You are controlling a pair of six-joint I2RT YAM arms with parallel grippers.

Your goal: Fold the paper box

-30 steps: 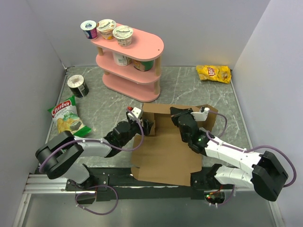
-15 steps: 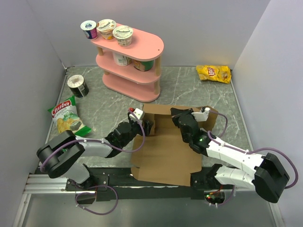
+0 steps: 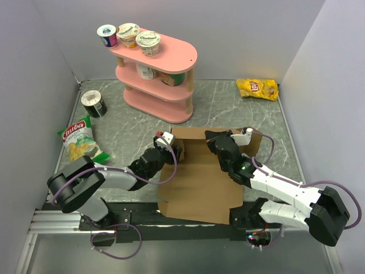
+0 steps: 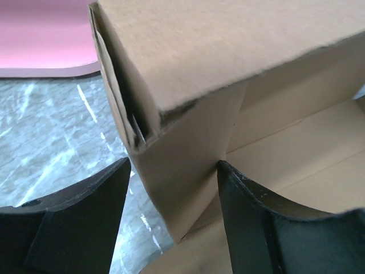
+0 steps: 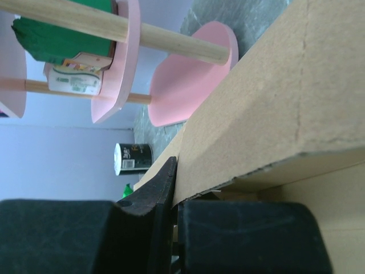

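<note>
Two pincers work the box (image 3: 199, 182), lying on the desk (image 3: 228, 103) between the arms with its far and left walls raised: the left pincer (image 4: 173, 165) stands part open astride the left wall's far corner, clamping nothing yet, and the right pincer (image 5: 174, 177) is pinched shut on the far wall's edge. Closing askew, the left could crush that corner or spring the tucked flap, and a tug from the right might drag the sheet. Since a second ago the left jaws have narrowed slightly and edged nearer the wall; the right is unchanged.
</note>
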